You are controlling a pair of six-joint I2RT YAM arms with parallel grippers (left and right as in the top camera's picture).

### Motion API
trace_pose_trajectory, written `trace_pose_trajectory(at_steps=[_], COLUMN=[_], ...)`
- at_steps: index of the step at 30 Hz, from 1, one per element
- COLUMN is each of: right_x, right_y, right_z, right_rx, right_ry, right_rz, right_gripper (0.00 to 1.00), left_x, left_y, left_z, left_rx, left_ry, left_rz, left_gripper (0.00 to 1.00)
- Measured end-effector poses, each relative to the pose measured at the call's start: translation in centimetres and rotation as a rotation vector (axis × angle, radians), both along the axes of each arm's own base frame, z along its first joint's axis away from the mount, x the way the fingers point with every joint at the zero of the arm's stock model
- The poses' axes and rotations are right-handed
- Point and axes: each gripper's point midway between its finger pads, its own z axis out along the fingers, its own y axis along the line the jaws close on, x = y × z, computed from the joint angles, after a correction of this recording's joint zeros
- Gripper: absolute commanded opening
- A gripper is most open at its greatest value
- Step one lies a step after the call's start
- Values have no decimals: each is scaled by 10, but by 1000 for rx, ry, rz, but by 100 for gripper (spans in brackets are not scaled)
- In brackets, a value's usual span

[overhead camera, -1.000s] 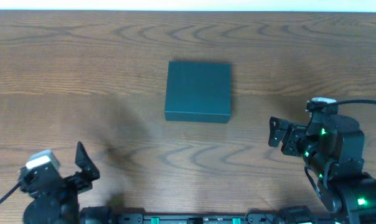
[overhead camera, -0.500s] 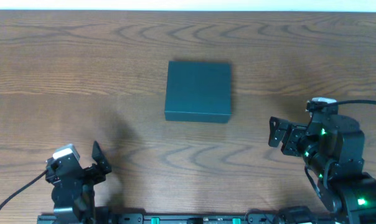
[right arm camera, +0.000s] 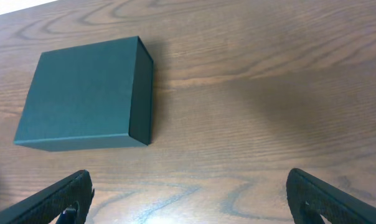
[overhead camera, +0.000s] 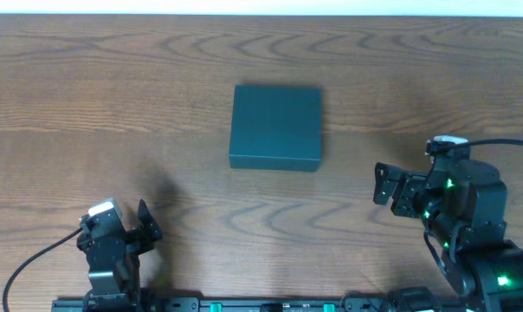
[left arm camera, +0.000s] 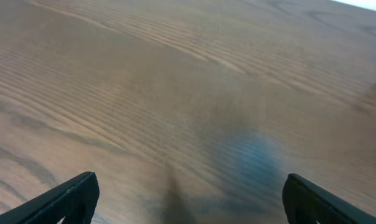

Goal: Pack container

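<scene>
Container (overhead camera: 275, 126) sits closed and flat near the middle of the wooden counter (overhead camera: 106, 87), well apart from both arms. Left gripper (left arm camera: 188, 202) hovers by the near-left edge, its fingers spread wide with only bare wood between them; a dark sliver at that wrist view's right edge is possibly the container. Right gripper (right arm camera: 188, 196) is likewise spread and empty, facing the container from the near-right.

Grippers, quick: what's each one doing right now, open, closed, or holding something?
Left gripper: open, holding nothing.
Right gripper: open, holding nothing.
</scene>
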Motion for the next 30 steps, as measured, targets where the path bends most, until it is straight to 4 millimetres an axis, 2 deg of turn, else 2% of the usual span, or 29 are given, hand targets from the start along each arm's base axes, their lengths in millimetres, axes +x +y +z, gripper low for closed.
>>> trace_pose_trajectory(at_steps=[3, 30], right_x=[0, 0], right_y=[0, 0], right_z=[0, 0], right_rx=[0, 0], right_ry=[0, 0], right_rz=[0, 0], right_gripper=[99, 99], left_x=[3, 5], left_y=[-1, -4], left_z=[-10, -9], left_rx=[-4, -13], left_ry=[6, -1], left_rz=[-6, -23], left_gripper=[95, 95])
